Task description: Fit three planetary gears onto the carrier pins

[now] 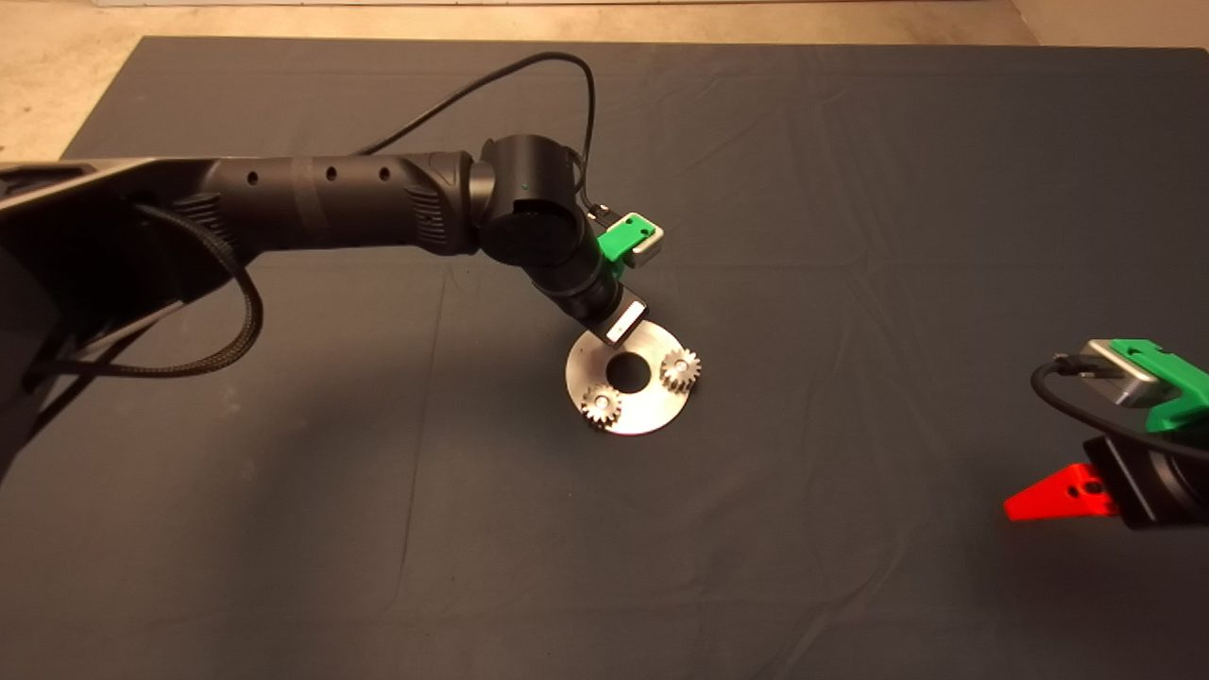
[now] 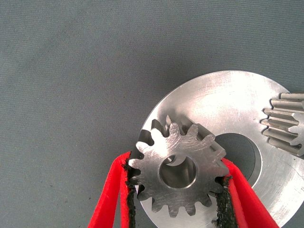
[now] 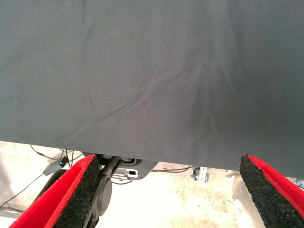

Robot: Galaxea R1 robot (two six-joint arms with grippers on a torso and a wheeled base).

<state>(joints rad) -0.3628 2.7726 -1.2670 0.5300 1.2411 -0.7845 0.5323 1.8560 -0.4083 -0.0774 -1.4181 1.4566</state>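
A shiny round disc (image 1: 635, 414) with a central hole lies mid-mat. Two small planetary gears (image 1: 680, 368) (image 1: 600, 404) sit on it, and their pins are covered. My left arm's wrist (image 1: 604, 293) hangs over the disc's far edge and hides its fingers in the head view. In the left wrist view my left gripper (image 2: 176, 164) is shut on a third gear (image 2: 178, 185), held flat over the disc's rim (image 2: 223, 95). A metal sliver shows in that gear's hole; I cannot tell if it is a carrier pin. One seated gear (image 2: 285, 123) shows beside it. My right gripper (image 1: 1039, 499) waits open at the lower right.
The dark mat (image 1: 850, 189) has wrinkles and reaches a beige floor (image 1: 57, 76) at the far and left sides. A black cable (image 1: 217, 349) loops under the left arm. In the right wrist view, floor with cables (image 3: 42, 161) lies past the mat's edge.
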